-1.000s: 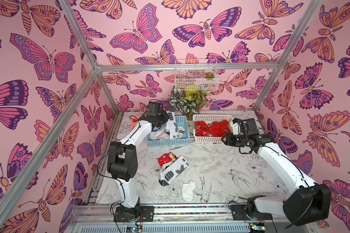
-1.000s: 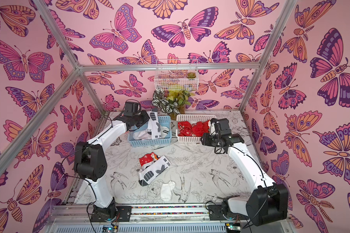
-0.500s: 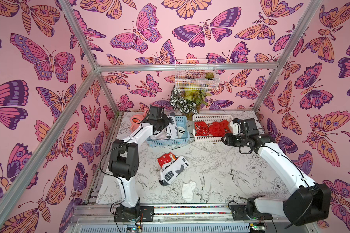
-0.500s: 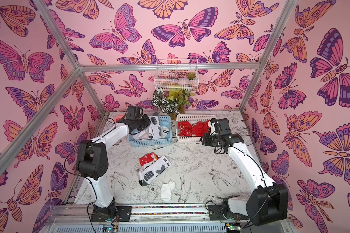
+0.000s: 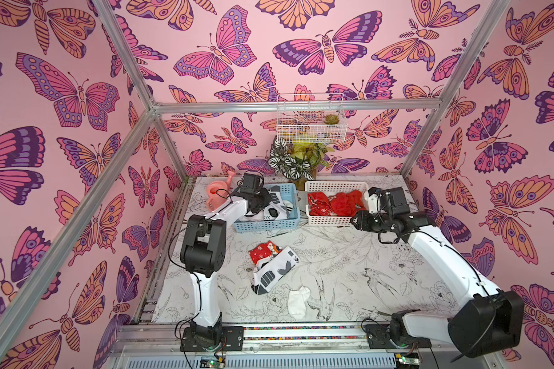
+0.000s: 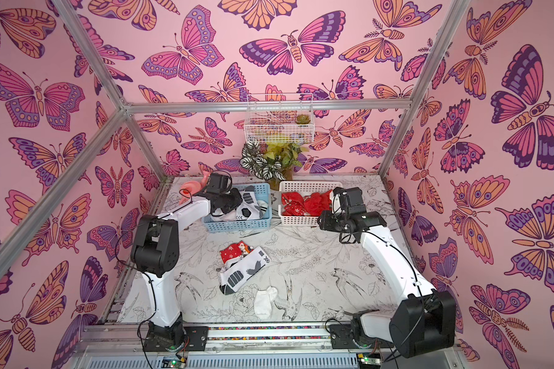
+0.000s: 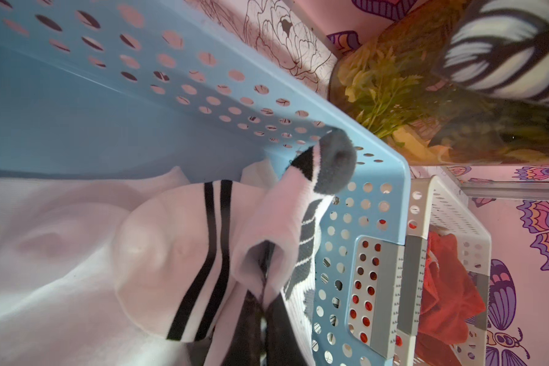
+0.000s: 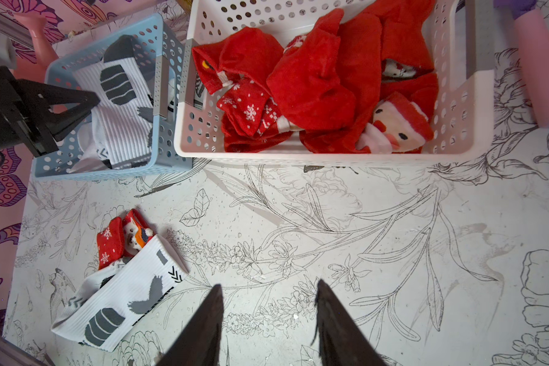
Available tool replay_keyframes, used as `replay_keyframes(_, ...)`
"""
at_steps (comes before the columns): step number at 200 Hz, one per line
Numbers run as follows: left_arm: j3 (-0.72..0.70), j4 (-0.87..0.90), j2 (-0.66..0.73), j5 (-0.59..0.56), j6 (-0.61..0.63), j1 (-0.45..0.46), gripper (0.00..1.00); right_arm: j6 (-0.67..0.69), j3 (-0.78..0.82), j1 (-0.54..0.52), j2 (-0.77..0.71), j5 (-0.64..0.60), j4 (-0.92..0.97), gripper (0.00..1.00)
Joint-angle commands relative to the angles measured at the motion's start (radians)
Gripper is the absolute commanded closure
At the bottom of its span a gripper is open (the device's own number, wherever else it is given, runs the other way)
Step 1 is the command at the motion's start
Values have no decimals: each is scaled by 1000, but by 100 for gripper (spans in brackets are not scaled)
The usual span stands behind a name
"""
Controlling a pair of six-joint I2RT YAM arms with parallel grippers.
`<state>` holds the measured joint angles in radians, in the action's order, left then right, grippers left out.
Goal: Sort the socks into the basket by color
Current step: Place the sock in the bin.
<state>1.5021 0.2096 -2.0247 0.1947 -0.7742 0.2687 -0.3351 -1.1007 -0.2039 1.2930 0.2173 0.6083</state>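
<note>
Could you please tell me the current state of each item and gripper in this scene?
left gripper: shut on grey-toed sock, over blue basket.
right gripper: open, empty, above table.
blue basket: holds white socks.
white basket: holds red socks.
patterned sock: lying on table.
red sock: on table, partly under patterned sock.
plain white sock: on table, alone.

L tool (image 7: 263, 312): moved lower/right in frame, down into blue basket (image 5: 266, 225) | grey-toed sock (image 7: 282, 215): lowered w/ it among white socks (image 7: 61, 253) | L elbow (image 5: 202, 242): shifted up-right | pink watering can (image 5: 216, 195): now uncovered, upper left of surface (image 5: 349, 271)
</note>
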Motion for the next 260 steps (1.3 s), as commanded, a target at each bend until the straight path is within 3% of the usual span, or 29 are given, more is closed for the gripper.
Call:
replay_keyframes(1,24,3,-16,7,30,3,95,15,-31,-6,4,-16,5,51)
replay_keyframes(31,41,3,-22,1,44,3,91,15,-31,-6,4,-15,4,51)
replay_keyframes(79,53,8,-20,-20,64,1,72,17,-31,-6,3,-12,2,51)
replay_keyframes(161,67,63,38,-79,125,-2,52,15,-29,-6,4,-5,-1,51)
replay_keyframes(260,42,174,199,-147,224,7,48,10,-18,-6,4,5,-20,51)
